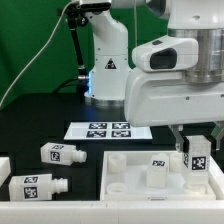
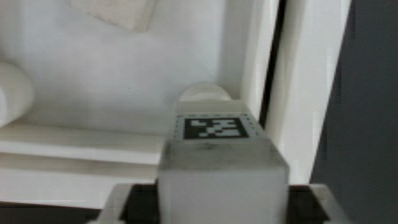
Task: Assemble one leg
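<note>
My gripper (image 1: 197, 150) is shut on a white leg (image 1: 198, 153) with a black-and-white tag. It holds the leg upright over the right side of the large flat white panel (image 1: 125, 178). In the wrist view the held leg (image 2: 217, 150) fills the space between the fingers (image 2: 125, 200), its narrower end pointing down at the panel beside its raised rim (image 2: 285, 90). Another leg (image 1: 159, 170) lies on the panel near its middle. Two more legs lie on the black table at the exterior view's left, one (image 1: 58, 153) farther back and one (image 1: 40, 186) nearer the front.
The marker board (image 1: 105, 129) lies on the table behind the panel. The arm's white base (image 1: 106, 70) stands at the back. A white block (image 1: 4, 165) sits at the exterior view's far left edge.
</note>
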Robot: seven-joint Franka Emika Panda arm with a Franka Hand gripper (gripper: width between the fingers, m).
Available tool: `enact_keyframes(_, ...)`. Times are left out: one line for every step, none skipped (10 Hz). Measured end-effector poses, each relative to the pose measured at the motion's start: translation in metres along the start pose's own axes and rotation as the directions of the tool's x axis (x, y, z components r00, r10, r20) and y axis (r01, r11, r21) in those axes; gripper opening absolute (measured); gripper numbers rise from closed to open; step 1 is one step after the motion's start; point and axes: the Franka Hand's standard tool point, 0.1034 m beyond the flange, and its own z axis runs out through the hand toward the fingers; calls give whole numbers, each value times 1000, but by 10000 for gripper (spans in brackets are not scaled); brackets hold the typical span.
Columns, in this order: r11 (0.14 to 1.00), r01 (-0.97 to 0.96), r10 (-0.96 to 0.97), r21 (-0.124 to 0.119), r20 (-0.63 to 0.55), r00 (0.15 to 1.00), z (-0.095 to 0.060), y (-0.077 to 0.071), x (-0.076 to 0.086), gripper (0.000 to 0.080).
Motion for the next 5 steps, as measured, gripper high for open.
enact_keyframes(997,-78,78,2,-1,997,0,0,0,281)
enact_keyframes(973,-232,232,4,-3,973,1,-1,0,281)
enact_keyframes(937,-348,348,14,-1,937,1,0,0,281)
enact_keyframes(892,-451,451,27,0,893,1,1,1,281)
enact_keyframes(840,-541,542,42,1,840,1,1,2,281)
